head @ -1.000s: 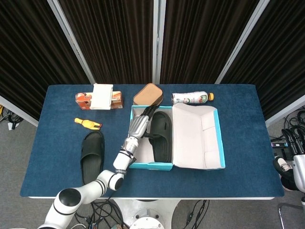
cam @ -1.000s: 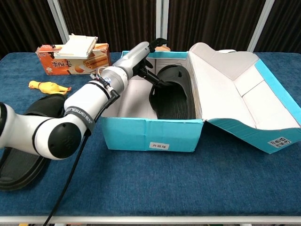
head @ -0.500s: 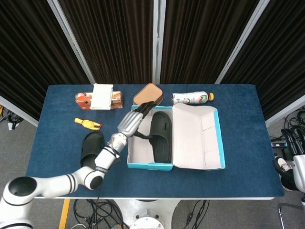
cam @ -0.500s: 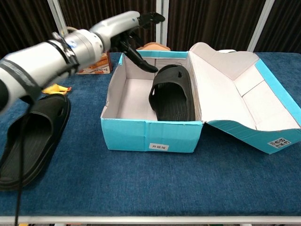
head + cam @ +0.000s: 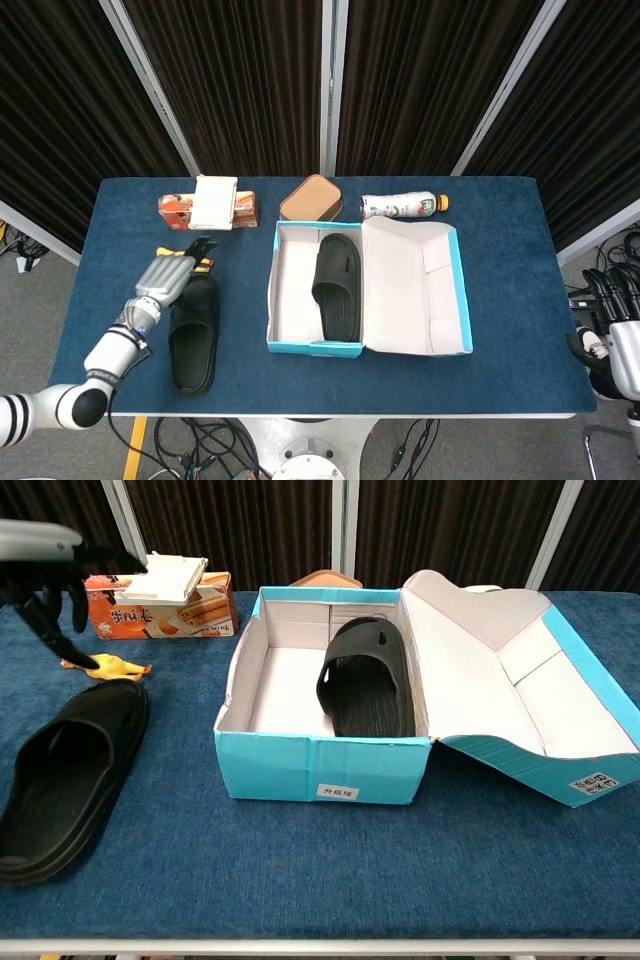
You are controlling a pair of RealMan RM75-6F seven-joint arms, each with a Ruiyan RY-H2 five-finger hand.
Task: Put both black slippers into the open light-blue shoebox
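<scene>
Matt black rubbery slippers point(image 5: 194, 332), a smooth light-blue cardboard shoebox point(image 5: 300, 346), and a fuzzy blue cloth tabletop point(image 5: 500, 230).

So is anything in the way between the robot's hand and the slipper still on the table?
No. The left hand hovers open above the slipper, with nothing visible between them. The toy chicken lies just beyond its toe.

Left hand point(image 5: 168, 275) hung empty with fingers spread and pointing mostly forward, forearm angled back to the lower left
</scene>
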